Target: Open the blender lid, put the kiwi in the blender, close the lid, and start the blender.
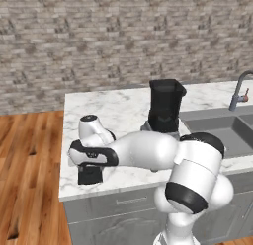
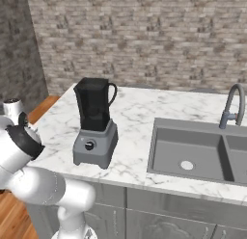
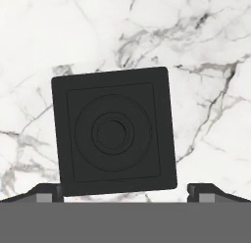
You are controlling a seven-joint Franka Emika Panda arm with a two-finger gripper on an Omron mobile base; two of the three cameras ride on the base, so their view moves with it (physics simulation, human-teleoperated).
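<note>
My claw (image 3: 125, 192) hangs spread wide, gripping nothing, its tips flanking the blender lid (image 3: 113, 131), which lies flat on the marble counter (image 3: 206, 56) directly beneath me. Farther off, at about two o'clock across the counter, stands the blender (image 1: 165, 108), its jar uncovered.

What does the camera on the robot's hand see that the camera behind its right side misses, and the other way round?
The hand view looks down on the blender lid, a flat black square lying on the marble counter, with the gripper open and its fingertips spread wider than the lid.

The right base view takes in the blender with its grey base and round knob, the jar top open, plus the sink, the tap and the brick wall.

Both show the white marble counter.
</note>
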